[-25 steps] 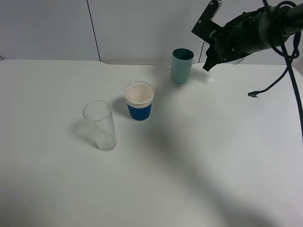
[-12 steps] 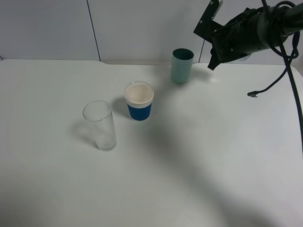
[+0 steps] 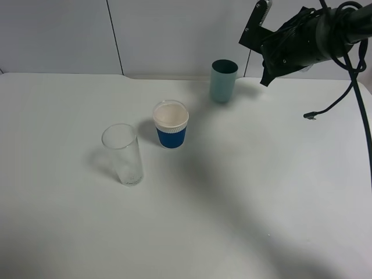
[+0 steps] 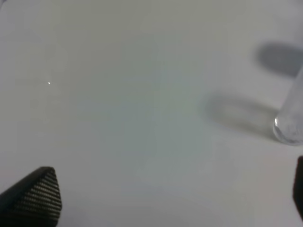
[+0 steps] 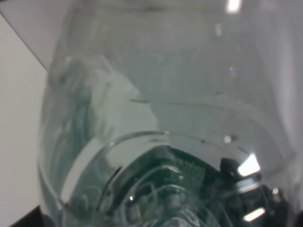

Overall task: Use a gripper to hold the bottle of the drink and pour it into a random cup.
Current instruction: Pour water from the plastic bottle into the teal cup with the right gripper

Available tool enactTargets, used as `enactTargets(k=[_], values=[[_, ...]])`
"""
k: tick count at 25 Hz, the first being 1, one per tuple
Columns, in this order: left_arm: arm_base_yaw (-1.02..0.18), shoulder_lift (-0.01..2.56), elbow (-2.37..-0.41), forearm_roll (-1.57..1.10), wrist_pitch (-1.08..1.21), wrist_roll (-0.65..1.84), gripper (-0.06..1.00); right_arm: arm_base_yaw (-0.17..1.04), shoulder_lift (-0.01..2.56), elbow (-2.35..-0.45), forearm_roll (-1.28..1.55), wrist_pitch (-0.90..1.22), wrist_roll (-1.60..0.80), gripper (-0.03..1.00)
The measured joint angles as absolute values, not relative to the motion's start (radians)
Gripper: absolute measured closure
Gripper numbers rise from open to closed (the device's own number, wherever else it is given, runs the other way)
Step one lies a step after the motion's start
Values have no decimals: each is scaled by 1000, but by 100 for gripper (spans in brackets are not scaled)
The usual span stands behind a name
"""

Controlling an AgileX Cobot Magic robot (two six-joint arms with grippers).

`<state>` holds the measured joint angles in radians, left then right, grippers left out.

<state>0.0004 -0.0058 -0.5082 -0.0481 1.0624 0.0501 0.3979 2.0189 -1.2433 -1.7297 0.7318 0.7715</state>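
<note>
the bottle [image 5: 156,118] fills your right wrist view, clear plastic with the dark green label band close to the lens, so it sits clamped in the right gripper [image 3: 279,55]. from the high camera the black arm hides it almost fully. that gripper hangs raised at the far right of the table [image 3: 261,192], above and just to the right of the teal cup [image 3: 223,81], not touching it. being held high off the surface makes sense: it gives the bottle's mouth room to swing down over the rim.

the cup stands upright near the back edge, well apart from the paper cup [image 3: 171,124] with the blue sleeve and the tall glass [image 3: 123,154], so you can tip toward it without crowding either.

your left gripper [image 4: 165,194] has its jaws spread wide with nothing between them, high over bare table near the glass. it is parked clear of the pour.

you cannot see from these views how far the bottle leans or whether its cap is off. i judge the pour not yet begun: no stream shows over the cup.
</note>
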Motion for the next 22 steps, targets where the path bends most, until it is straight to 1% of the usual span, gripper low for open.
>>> enactTargets(k=[22], values=[[0,-6,-508,-48,1062,50,-5,425,2056,-1244,-1729,792,650,44]])
